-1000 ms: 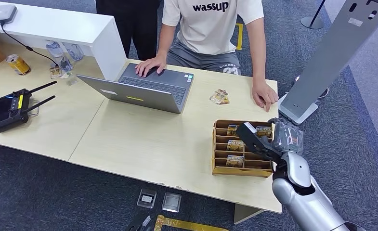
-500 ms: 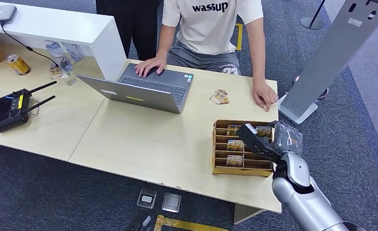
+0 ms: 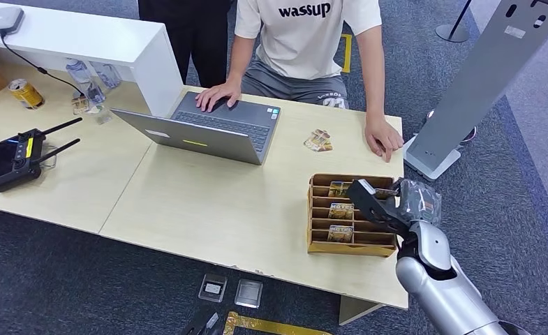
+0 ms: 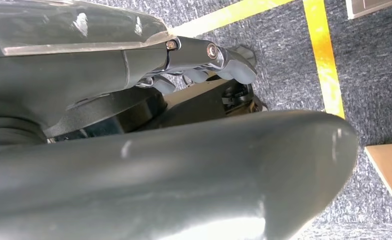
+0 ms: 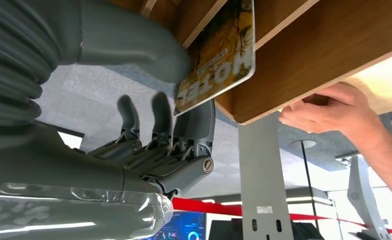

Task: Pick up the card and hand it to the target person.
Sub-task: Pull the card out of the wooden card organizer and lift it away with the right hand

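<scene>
Pale wooden tabletop (image 3: 208,202) carries a brown slotted cardboard rack (image 3: 351,241). At its far right corner the right hand (image 5: 154,135) — thumb against fingers — pinches a yellow printed hotel card (image 5: 218,60) in its slot; a person's hand (image 3: 384,139) rests beyond.

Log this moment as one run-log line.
stage: card pickup | right hand: pinching hotel card at wooden card rack | left hand: hanging, holds nothing | person's hand: on table
</scene>
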Available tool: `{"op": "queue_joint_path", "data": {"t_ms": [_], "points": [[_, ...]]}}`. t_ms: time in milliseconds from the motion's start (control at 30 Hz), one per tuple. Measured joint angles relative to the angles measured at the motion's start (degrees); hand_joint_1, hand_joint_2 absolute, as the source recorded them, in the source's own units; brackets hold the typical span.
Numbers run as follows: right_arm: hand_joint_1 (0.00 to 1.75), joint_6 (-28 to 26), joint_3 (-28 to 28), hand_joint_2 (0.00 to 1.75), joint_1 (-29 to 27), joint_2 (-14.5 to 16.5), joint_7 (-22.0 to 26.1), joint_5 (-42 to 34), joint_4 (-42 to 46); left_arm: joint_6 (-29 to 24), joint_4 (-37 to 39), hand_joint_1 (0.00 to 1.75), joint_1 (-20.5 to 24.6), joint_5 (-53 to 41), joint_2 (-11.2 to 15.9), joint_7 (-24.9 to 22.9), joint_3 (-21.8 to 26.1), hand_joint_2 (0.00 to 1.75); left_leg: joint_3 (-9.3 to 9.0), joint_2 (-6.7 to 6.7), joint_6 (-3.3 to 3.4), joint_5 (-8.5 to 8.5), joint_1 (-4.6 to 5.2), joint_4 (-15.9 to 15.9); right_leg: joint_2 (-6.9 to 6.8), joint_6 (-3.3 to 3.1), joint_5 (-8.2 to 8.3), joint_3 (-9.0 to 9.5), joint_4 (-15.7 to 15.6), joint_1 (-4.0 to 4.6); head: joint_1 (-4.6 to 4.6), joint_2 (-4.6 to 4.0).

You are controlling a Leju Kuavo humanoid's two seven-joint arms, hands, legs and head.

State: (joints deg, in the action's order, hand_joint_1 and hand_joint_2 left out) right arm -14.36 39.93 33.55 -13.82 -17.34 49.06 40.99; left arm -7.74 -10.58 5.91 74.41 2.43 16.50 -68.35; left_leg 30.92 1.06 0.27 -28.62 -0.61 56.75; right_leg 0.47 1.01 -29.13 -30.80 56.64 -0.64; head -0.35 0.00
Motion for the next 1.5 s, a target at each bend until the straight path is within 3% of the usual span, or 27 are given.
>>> {"op": "queue_joint_path", "data": {"t_ms": [433,567,700,1200,1500], "points": [[1.3,0.1,0.2,1.75,0.1,0.3,-1.8,0.8,1.6,0.0,0.0,0.0,0.0,0.1,0.0,-0.1,0.0,0.0,0.0,0.0,0.0,0.01,0.0,0.0,0.0,0.0,0.0,0.0,0.0,0.0,0.01,0.0],[1.44,0.2,0.2,1.75,0.0,0.3,-1.8,0.8,2.0,0.0,0.0,0.0,0.0,0.1,0.0,-0.1,0.0,0.0,0.01,0.0,0.0,0.0,0.0,0.0,0.0,0.0,0.0,-0.01,0.0,0.0,0.0,0.0],[1.5,0.3,0.2,1.75,0.0,0.3,-1.9,0.8,2.2,0.0,0.0,0.0,0.0,0.1,0.0,0.1,0.0,1.75,0.0,0.0,0.0,0.0,0.0,0.0,0.0,0.0,0.0,-0.02,0.0,0.0,0.0,0.0],[1.5,0.6,-0.2,1.75,-1.5,-0.3,-3.4,0.8,3.9,0.1,0.0,0.0,0.0,-0.1,0.0,1.0,0.0,1.75,0.0,0.0,0.0,0.0,0.0,0.0,0.0,0.0,0.0,-0.02,0.0,0.0,0.0,0.0],[1.5,0.5,-3.8,1.75,-5.8,-3.7,-8.4,3.2,14.6,0.1,0.0,0.0,-0.1,0.6,0.0,0.8,0.0,1.75,0.0,0.01,0.0,0.0,0.0,0.0,-0.01,0.0,0.0,-0.02,0.0,0.0,0.01,0.0]]}}
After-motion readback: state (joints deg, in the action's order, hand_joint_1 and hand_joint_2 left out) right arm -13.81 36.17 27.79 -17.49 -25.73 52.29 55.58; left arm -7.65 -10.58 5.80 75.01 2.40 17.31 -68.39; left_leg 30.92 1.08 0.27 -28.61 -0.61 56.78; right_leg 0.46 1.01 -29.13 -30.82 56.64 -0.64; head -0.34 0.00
